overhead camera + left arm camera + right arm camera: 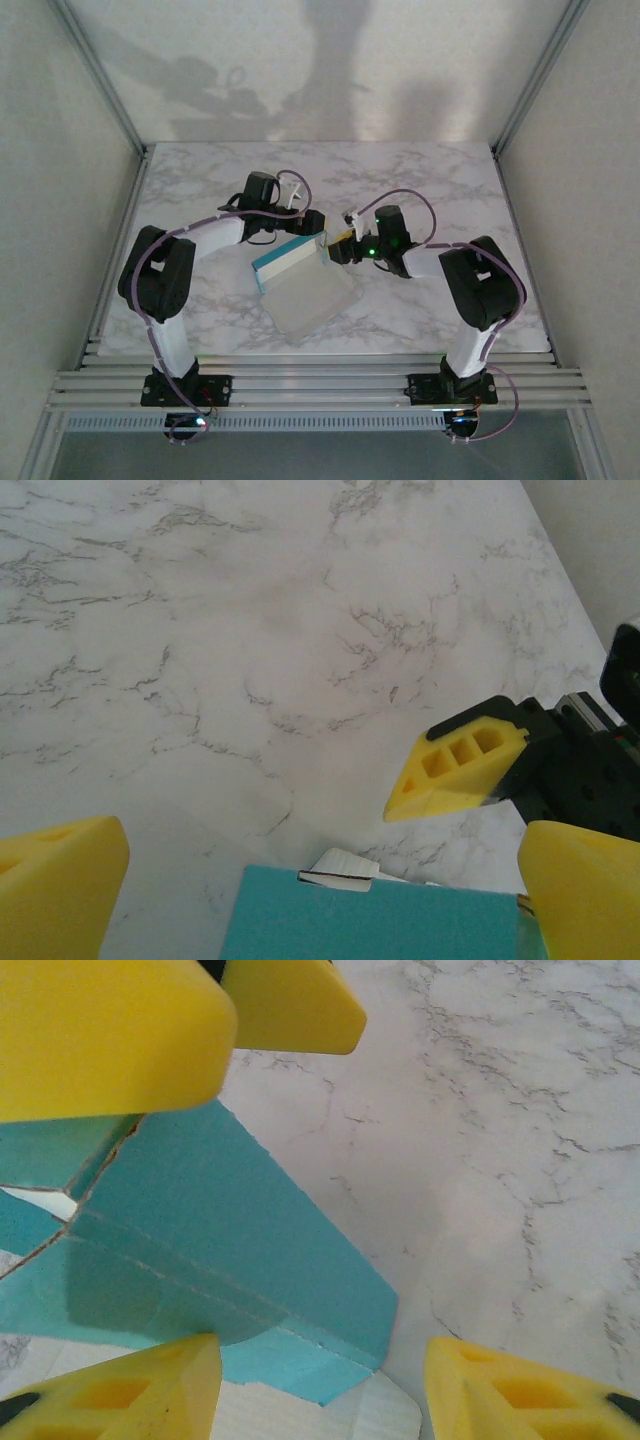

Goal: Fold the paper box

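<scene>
Both released: left claw [320, 848] flanks the paper box [380, 925]; right claw [322, 1348] straddles its turquoise corner.

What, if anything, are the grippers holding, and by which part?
Nothing looks clamped: left gripper and right gripper both stand open at the turquoise wall of the paper box.

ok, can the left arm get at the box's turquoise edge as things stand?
Probably yes. The left gripper is wide open, the turquoise edge of the box sits between its fingers, nothing covering it. The right gripper is close and might crowd it.
</scene>
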`<act>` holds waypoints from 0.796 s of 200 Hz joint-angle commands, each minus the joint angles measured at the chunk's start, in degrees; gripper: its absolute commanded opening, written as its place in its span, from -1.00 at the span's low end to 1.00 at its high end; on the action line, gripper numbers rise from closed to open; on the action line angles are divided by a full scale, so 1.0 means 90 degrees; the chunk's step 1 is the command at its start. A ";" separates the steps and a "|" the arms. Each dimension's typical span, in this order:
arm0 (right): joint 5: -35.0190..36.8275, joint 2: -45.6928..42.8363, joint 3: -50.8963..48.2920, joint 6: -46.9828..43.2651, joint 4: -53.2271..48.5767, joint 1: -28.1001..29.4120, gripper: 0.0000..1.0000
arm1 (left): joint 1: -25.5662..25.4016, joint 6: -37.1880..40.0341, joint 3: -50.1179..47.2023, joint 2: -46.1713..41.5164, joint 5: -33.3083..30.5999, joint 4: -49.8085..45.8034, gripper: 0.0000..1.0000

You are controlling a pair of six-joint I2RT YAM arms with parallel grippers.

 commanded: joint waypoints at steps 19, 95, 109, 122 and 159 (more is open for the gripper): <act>0.0184 0.0192 0.0148 0.0363 0.0573 0.0210 0.08 | -0.0031 0.0064 0.0083 0.0071 -0.0011 -0.0253 0.99; 0.1177 0.0321 0.0052 0.0760 0.1382 0.0541 -0.10 | -0.0042 0.0036 0.0062 0.0052 -0.0012 -0.0262 0.99; 0.1514 0.0274 0.0016 0.0732 0.1428 0.0629 -0.14 | -0.0043 -0.0004 0.0064 0.0052 -0.0001 -0.0255 0.99; 0.1887 0.0235 -0.0001 0.0662 0.1424 0.0756 -0.18 | -0.0037 -0.0060 0.0058 0.0048 0.0000 -0.0233 0.99; 0.2819 0.0203 -0.0057 0.0526 0.1428 0.1054 -0.34 | -0.0043 -0.0225 0.0019 0.0032 0.0054 -0.0149 0.99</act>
